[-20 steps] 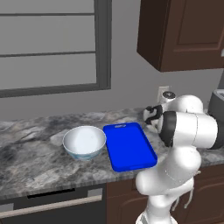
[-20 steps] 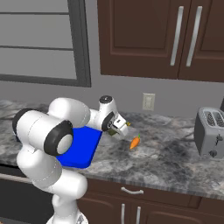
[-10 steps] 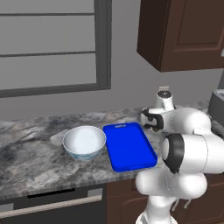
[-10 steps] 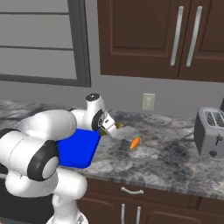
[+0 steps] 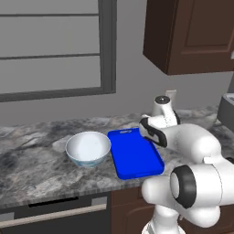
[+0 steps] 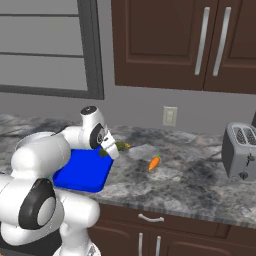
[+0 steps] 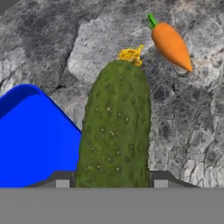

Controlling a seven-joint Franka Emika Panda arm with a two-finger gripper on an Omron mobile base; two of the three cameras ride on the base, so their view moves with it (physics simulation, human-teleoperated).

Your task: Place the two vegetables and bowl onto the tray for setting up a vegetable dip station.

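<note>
At centre of the right base view, your gripper (image 6: 109, 149) grips the cucumber (image 7: 114, 127), poised beside the blue tray (image 6: 80, 170). Swing it left, fully inside the rim, then release low; carrot (image 6: 154, 162) waits right, bowl (image 5: 88, 148) left.

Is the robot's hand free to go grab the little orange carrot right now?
Probably not yet. The gripper is shut on the cucumber, so its fingers are full. The carrot lies in the open on the counter.
</note>
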